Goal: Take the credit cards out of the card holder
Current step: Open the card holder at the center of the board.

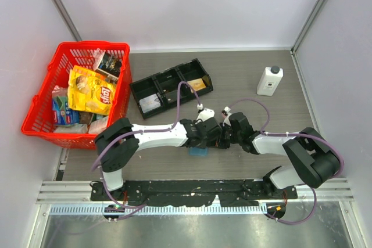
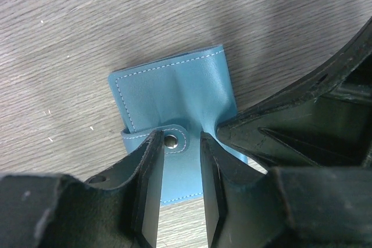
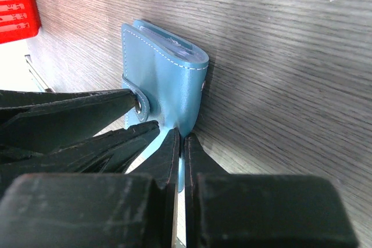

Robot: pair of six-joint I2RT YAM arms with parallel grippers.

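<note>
Okay so | card holder (image 1: 198, 151) lower middle of top view, snapped closed on table (image 1: 244, 85) | my left gripper (image 2: 179, 137) narrow, poised at its snap tab (image 2: 136, 135) | my right gripper (image 3: 181, 142) squeezed tight on its edge

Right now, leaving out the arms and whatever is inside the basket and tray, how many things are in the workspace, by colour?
Red plastic mesh basket: 1
Black three-compartment tray: 1
White plastic bottle with dark cap: 1
Light-blue stitched card holder: 1
Total: 4
</note>
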